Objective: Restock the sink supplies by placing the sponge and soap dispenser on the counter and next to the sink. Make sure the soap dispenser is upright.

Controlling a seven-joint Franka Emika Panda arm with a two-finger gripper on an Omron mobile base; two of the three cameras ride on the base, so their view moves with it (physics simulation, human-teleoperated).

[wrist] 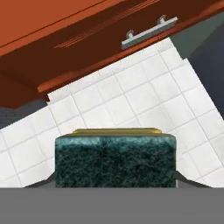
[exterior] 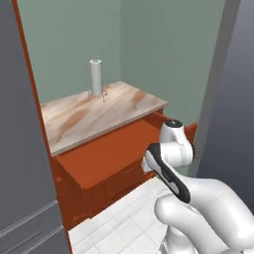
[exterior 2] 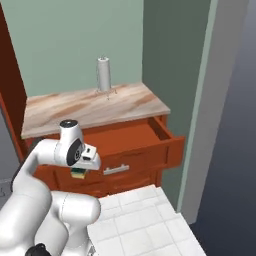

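Right base view: marbled counter (exterior 2: 75, 107) over open drawer (exterior 2: 145, 135), green walls.

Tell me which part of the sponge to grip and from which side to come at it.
Grip the sponge across two opposite side faces, coming in from its dark green scrub side. It is a flat-sided block, so those parallel faces sit squarely against the fingers. The end effector holds it this way now, above the tiled floor.

No readable text, label, brand, number or sign on anything in view.
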